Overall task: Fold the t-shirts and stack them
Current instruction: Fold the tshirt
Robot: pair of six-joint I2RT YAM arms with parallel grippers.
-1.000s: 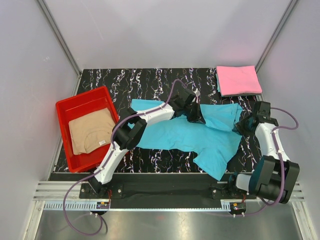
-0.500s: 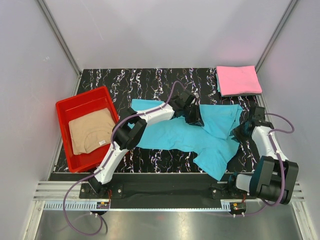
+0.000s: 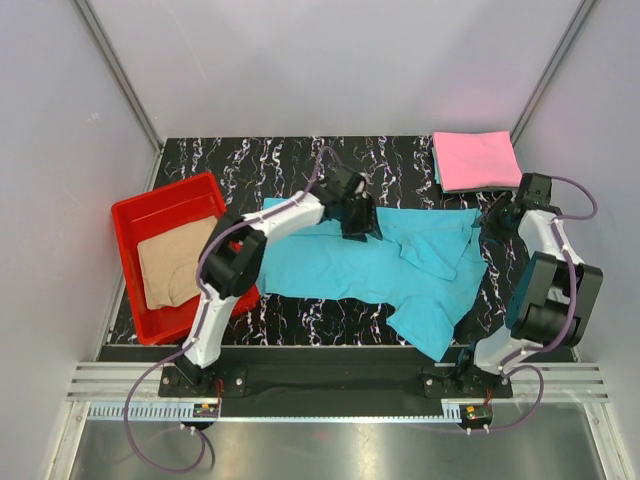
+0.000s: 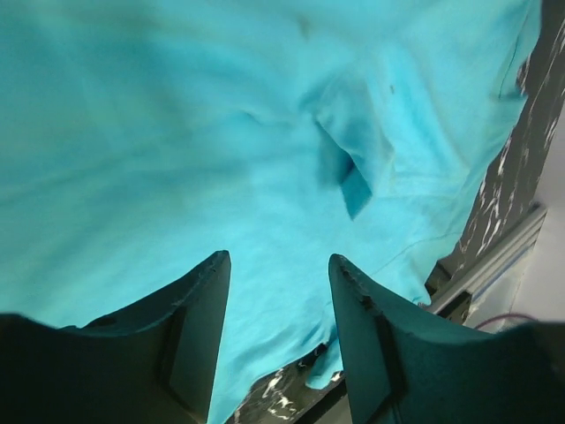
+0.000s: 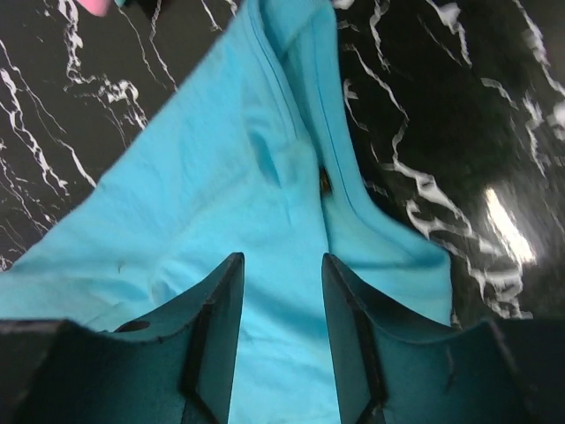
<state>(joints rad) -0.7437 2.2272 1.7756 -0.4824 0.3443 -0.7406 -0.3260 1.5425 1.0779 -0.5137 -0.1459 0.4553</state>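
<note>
Lying rumpled on the counter [image 3: 250, 165] is the turquoise t-shirt [image 3: 400, 275]. The left hand [image 3: 357, 222] and right hand [image 3: 498, 217] hang over it, both open and empty.

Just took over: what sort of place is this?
Probably a lab test cell: plain white walls enclose a black marble-patterned table, with a metal mounting rail along its near edge.

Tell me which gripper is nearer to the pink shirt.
Right. The right gripper hangs just nearside of the pink shirt, at the blue shirt's edge; the left gripper is farther left, over the blue shirt.
</note>
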